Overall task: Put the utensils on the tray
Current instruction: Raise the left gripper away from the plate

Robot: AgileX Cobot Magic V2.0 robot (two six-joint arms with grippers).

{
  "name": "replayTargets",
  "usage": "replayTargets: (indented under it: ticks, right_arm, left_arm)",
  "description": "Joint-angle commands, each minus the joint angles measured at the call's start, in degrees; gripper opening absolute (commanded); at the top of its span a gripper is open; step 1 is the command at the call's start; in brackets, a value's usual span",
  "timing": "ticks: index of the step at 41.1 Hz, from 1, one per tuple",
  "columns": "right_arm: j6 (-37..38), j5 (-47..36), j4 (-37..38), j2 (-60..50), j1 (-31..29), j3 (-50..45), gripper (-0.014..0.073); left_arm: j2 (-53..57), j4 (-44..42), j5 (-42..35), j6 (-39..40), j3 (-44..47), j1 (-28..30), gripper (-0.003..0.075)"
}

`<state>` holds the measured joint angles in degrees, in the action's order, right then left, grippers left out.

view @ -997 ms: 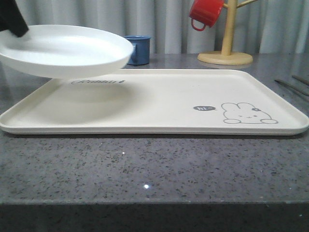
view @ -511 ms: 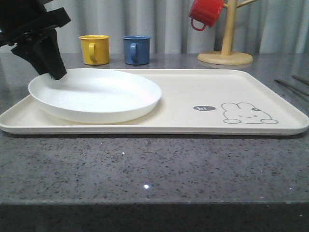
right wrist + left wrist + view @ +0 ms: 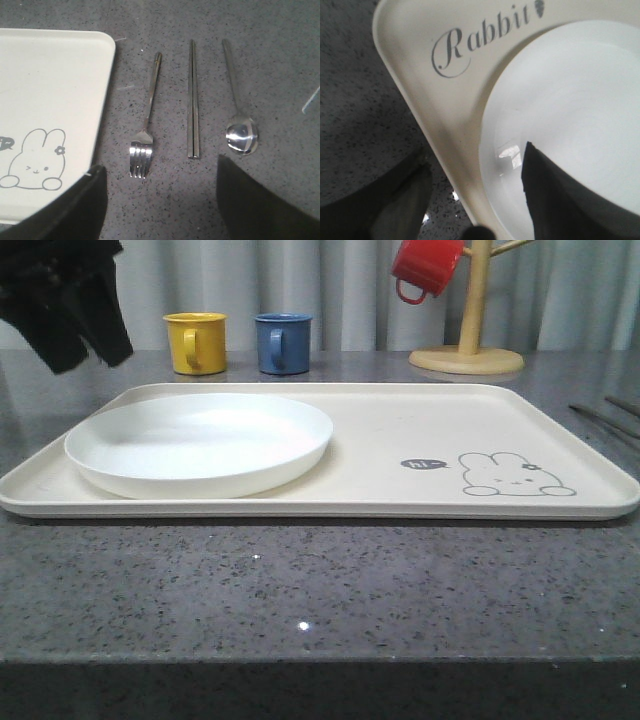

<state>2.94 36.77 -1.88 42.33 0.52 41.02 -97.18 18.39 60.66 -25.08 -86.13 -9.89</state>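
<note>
While the white plate [image 3: 200, 443] sits on the left half of the tray [image 3: 400, 430], your utensils are all off it, on the grey surface [image 3: 280, 65] past the tray's right rim. In the right wrist view the fork [image 3: 146, 122], the chopsticks [image 3: 193, 100] and the spoon [image 3: 238, 107] lie side by side, parallel, apart from one another, each with its long axis running 12 to 6 o'clock. The fork's tines and the spoon's bowl point to 6 o'clock, toward the right end effector [image 3: 160, 210]; the handles point to 12. The fork lies just beside the tray's rim, the chopsticks between fork and spoon.

Your right arm is clearly the nearer one: its end effector hangs above the cutlery with both fingers spread wide and nothing between them, fork and chopsticks falling in the gap. To my eye the fingers would close across the thin shafts, which suits a pinch.

Your left end effector [image 3: 80, 325] hovers at about 10 o'clock from the plate, over the tray's left end, parted and holding nothing.
</note>
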Motion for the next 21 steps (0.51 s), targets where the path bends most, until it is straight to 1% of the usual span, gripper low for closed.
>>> replayTargets:
  ticks: [1,4,7,14,18,21]
  right_arm:
    - [-0.5,-3.6,0.6,0.1,0.0,2.0,0.0497]
    - [-0.5,-3.6,0.6,0.1,0.0,2.0,0.0497]
    - [-0.5,-3.6,0.6,0.1,0.0,2.0,0.0497]
    - [-0.5,-3.6,0.6,0.1,0.0,2.0,0.0497]
    - [-0.5,-3.6,0.6,0.1,0.0,2.0,0.0497]
    - [-0.5,-3.6,0.6,0.1,0.0,2.0,0.0497]
  left_arm:
    - [7.3,-0.8,-1.5,0.2,-2.1,-3.0,0.0401]
    - [9.8,-5.6,-1.0,2.8,-1.8,-5.9,0.0401]
    - [12.5,-12.0,-0.4,6.8,-0.9,-10.1,0.0401]
    - [19.8,-25.6,-1.1,18.2,4.0,-22.1,0.0401]
    - [25.2,-28.7,-3.6,23.3,8.9,-28.4,0.0401]
    - [29.0,-28.4,-6.1,24.6,12.7,-30.9,0.0401]
